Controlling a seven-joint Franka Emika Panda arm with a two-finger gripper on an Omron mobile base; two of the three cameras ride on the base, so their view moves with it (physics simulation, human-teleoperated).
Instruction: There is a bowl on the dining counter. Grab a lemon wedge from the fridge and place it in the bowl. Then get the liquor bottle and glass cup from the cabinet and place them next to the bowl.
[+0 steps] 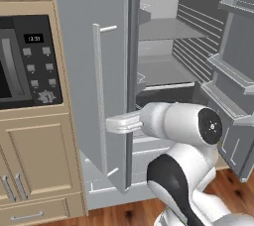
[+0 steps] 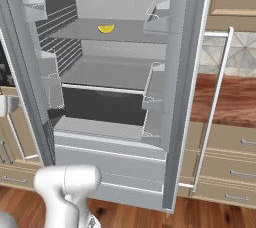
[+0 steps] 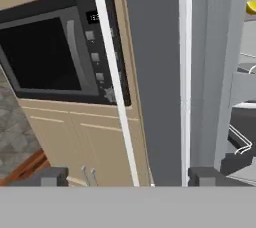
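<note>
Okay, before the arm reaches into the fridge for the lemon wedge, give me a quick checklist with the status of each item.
1. Fridge doors swung open: ok; the left door and right door both stand wide.
2. Lemon wedge located: ok; it lies on the upper shelf.
3. Gripper open and empty: ok; fingertips wide apart, nothing between them.
4. Gripper clear of the door handle: cannot tell; the handle runs between the fingertips.
5. Gripper aimed at the wedge: not ok; it faces the left door's edge and the microwave.
</note>
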